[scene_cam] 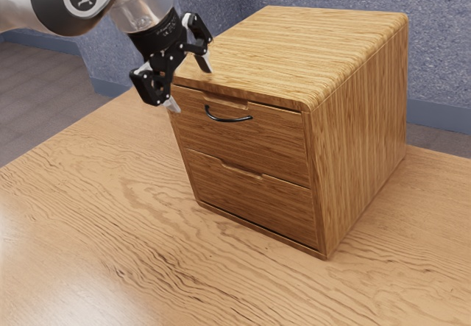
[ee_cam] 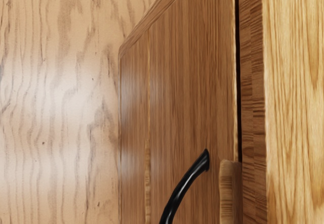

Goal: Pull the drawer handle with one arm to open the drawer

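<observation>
In the exterior view, a wooden cabinet [scene_cam: 353,120] is seen standing alone on the wide wood-grain surface [scene_cam: 110,230]. A blue-grey wall [scene_cam: 441,32] lies behind it at 12 o'clock. Bare surface is left open in front of the cabinet from 6 to 9 o'clock, and nothing is set between the tool [scene_cam: 188,84] and the drawer fronts. The tool is held at the cabinet's upper front corner, at about 10 o'clock from the handle [scene_cam: 228,118] and near it. It is released: its fingers are spread, one above the cabinet's top edge and one beside the corner of the upper drawer [scene_cam: 272,138]. The handle is a thin black bow, mounted under a small notch at the drawer's top edge. This drawer's front appears flush with the lower drawer [scene_cam: 250,193].

In the wrist view, the drawer front [ee_cam: 177,82] is seen close up. A narrow dark gap [ee_cam: 236,57] separates it from the cabinet's top board [ee_cam: 293,82]. The curved black handle [ee_cam: 185,191] is seen just beside the notch [ee_cam: 230,191]. The pale surface [ee_cam: 55,107] lies beyond the drawer's far edge.
</observation>
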Action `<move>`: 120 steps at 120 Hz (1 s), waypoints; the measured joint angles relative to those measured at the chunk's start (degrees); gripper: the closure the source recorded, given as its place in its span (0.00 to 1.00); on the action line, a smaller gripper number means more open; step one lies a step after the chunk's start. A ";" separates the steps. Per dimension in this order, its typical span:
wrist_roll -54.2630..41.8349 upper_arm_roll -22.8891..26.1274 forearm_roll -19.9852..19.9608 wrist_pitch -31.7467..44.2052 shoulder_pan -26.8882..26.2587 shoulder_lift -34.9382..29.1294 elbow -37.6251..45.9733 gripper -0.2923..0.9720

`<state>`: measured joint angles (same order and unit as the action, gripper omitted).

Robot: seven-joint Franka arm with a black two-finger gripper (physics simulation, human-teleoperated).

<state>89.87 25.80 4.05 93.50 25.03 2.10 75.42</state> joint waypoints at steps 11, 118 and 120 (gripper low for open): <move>0.38 -0.02 -0.19 3.90 1.30 -0.36 -0.22 0.23; 0.54 -10.23 -5.83 33.46 -7.95 -19.99 32.97 0.35; 0.52 -10.23 -5.85 33.56 -8.01 -19.78 32.95 0.36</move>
<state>90.39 15.57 -1.80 127.06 17.02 -17.68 108.37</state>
